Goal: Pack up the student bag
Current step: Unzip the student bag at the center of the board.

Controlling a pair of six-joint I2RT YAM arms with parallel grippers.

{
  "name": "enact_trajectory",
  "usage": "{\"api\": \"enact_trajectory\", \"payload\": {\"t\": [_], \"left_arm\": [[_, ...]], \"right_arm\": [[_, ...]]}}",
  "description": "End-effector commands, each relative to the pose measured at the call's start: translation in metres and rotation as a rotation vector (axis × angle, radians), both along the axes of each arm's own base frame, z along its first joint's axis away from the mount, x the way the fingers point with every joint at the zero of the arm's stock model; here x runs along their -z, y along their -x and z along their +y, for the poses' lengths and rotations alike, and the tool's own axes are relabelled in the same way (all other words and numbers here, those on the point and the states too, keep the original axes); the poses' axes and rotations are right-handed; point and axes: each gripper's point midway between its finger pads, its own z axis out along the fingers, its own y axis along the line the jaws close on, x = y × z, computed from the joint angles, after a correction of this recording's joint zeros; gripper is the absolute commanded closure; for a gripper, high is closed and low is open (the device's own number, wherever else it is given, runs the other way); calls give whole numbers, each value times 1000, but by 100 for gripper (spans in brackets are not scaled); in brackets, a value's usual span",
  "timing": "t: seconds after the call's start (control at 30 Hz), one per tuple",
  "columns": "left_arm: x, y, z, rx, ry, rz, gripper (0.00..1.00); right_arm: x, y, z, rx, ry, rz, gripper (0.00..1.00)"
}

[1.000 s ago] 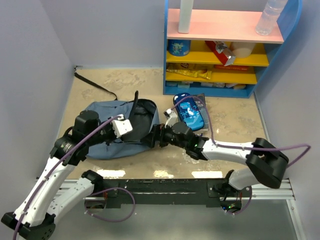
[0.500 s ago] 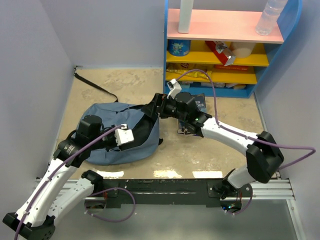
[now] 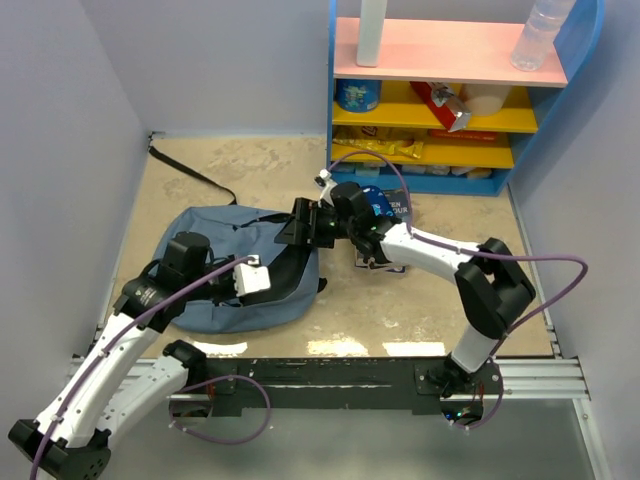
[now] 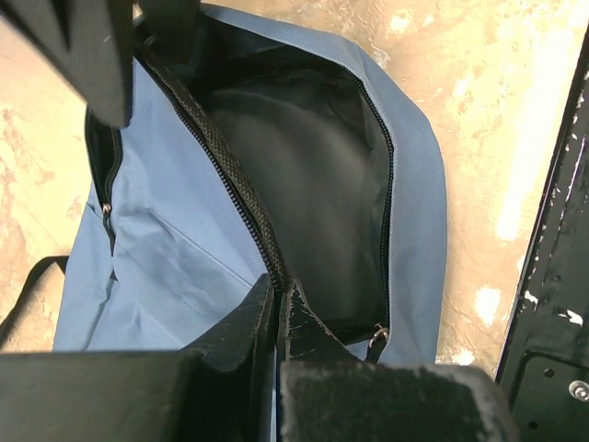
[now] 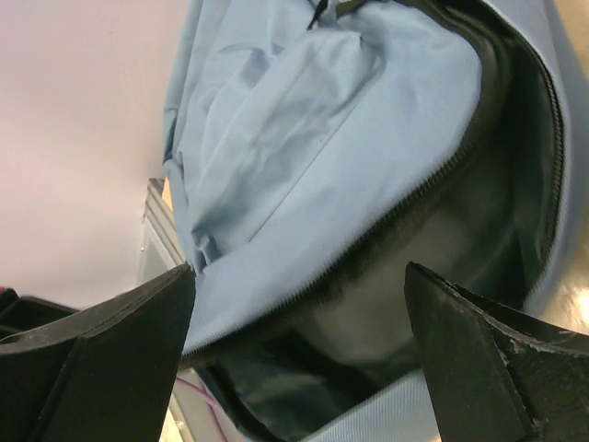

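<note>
The slate-blue student bag lies on the floor with its zip open and its dark lining showing. My left gripper is shut on the far zipper edge of the bag, pinched between its fingers, as the left wrist view shows. My right gripper is open and empty, hovering at the far edge of the opening. In the right wrist view its fingers stand wide apart over the bag's mouth. A blue book or case lies partly hidden under the right arm.
A blue shelf unit with pink and yellow shelves, a bottle and snack packs stands at the back right. A black strap trails to the back left corner. Grey walls close in on the left, back and right.
My right gripper has swung from the bag's near right side up to the far edge of the opening. My left gripper has drawn the zipper edge nearer, and the bag's mouth gapes less wide.
</note>
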Motion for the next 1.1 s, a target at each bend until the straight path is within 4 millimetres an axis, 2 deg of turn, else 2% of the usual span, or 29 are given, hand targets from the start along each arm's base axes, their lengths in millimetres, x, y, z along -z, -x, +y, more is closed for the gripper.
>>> {"api": "enact_trajectory", "payload": {"t": [0.0,0.1,0.2,0.23,0.33,0.43,0.53,0.57,0.63,0.67,0.73,0.77,0.83,0.87,0.9,1.03,1.07], "left_arm": [[1,-1,-3,44,-11,-15,100],[4,0,-1,52,-23,-18,100],[4,1,-2,56,-22,-15,100],[5,1,-2,58,-23,-11,100],[6,2,-2,63,-24,-4,100],[8,2,-1,60,-28,-6,100],[10,-9,-1,51,-42,-55,100],[8,-22,2,30,-62,-108,100],[14,-39,5,43,-140,-147,100],[20,-54,10,22,-202,-159,100],[28,-66,13,7,-245,-152,100],[34,-71,12,1,-257,-138,100],[38,-73,10,-7,-241,-129,100],[40,-69,7,0,-219,-122,100],[40,-68,7,-9,-211,-123,100],[36,-61,15,-74,-191,-106,100],[30,-59,15,-99,-167,-106,100]], "right_arm": [[-12,-6,20,-56,-83,9,1],[-2,-5,28,-79,-104,39,1],[3,-5,34,-105,-120,56,25],[1,-6,36,-111,-124,54,53],[2,-11,38,-117,-104,37,100],[3,-17,37,-101,-75,16,100],[-10,-31,30,-67,-87,-14,100],[-15,-36,27,-52,-93,-26,100],[-27,-50,11,3,-80,-60,100],[-29,-54,4,25,-69,-77,100],[-30,-61,-12,66,-42,-102,100],[-38,-60,-16,71,-48,-121,100],[-32,-56,-24,75,-13,-123,100],[-38,-54,-25,72,-21,-139,100],[-34,-51,-28,72,-16,-131,100],[-41,-42,-24,39,-54,-117,100],[-43,-40,-21,35,-65,-117,100]]}}
